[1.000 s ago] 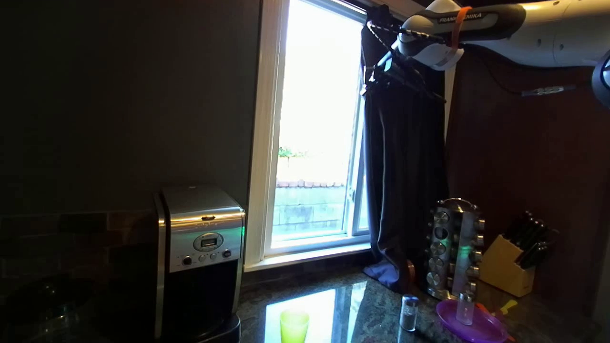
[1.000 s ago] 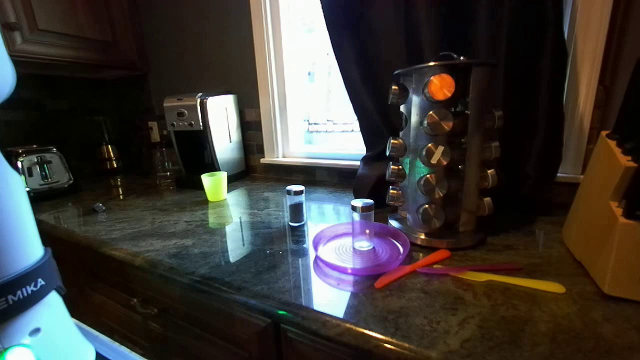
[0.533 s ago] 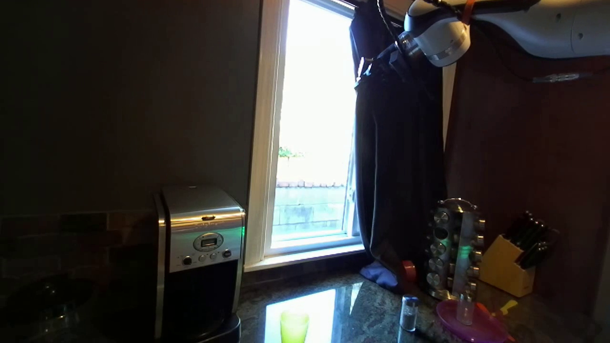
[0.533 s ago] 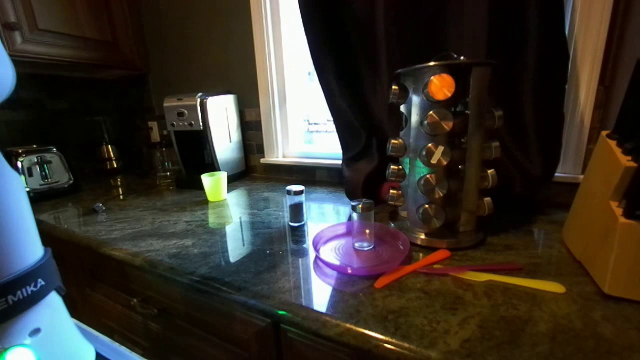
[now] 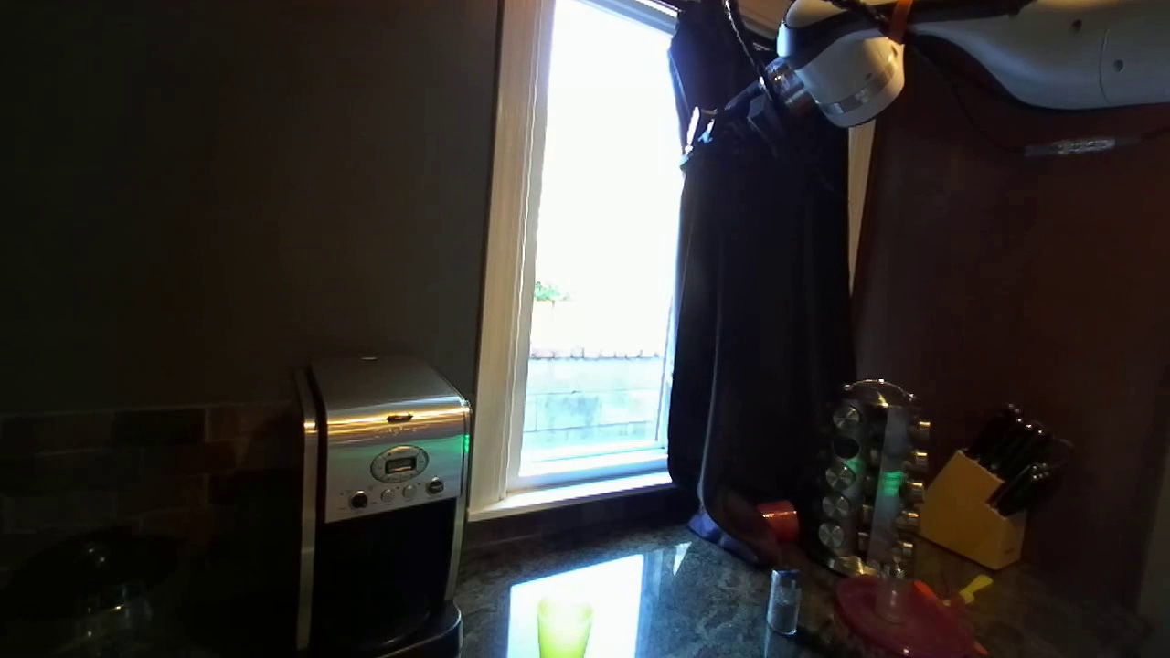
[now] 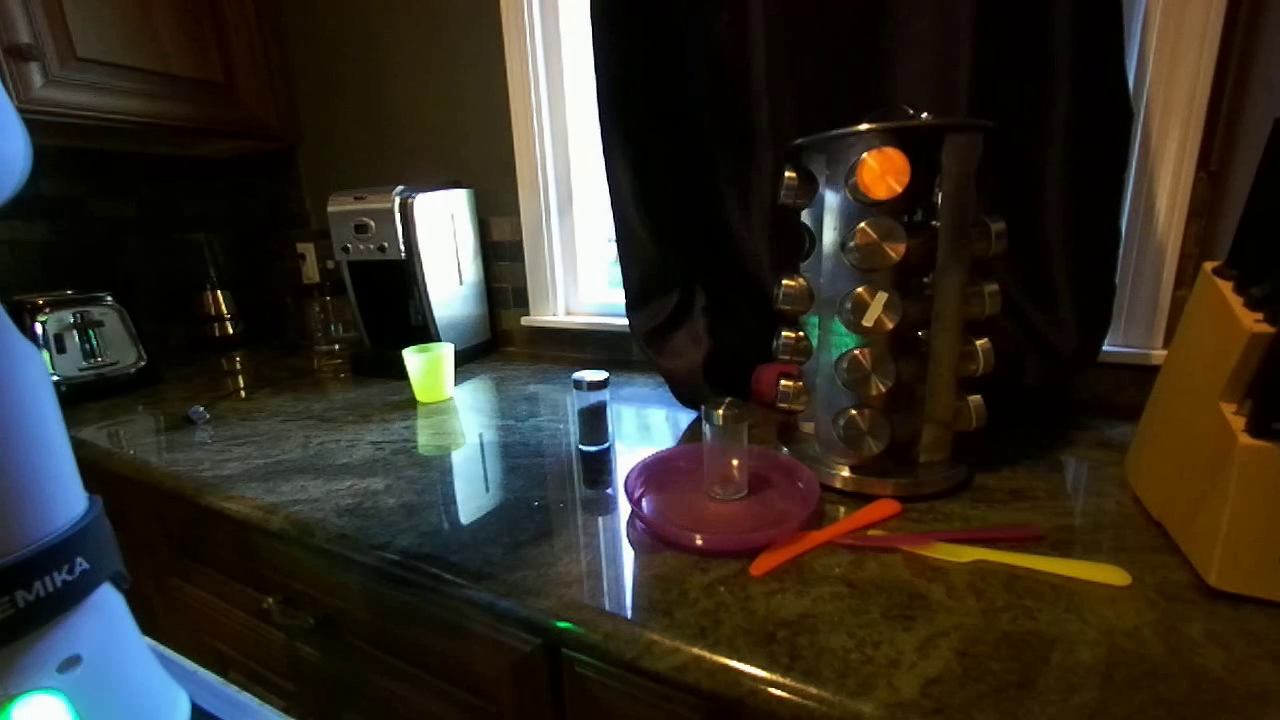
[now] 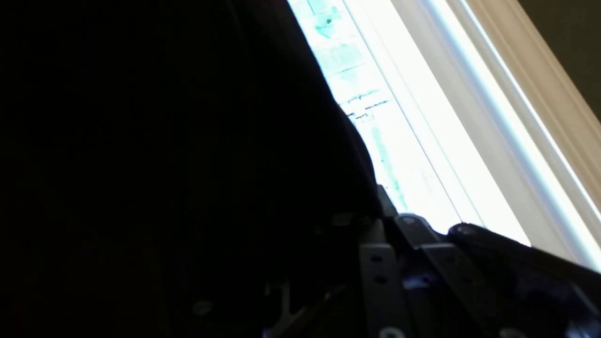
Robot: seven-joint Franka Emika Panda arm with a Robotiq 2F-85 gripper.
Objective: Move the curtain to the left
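At the bright window (image 5: 603, 219), the gripper (image 5: 695, 144) pinches the edge of the dark curtain (image 5: 759, 320) between its fingers, higher up than the spice rack (image 6: 952, 280).

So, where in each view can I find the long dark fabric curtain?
In an exterior view: the long dark fabric curtain hangs right of centre.
In an exterior view: the curtain, middle to right, behind the cylindrical steel spice rack.
Wrist view: the curtain fills most of the left half.
Shared landmark: the bright pale-framed window.
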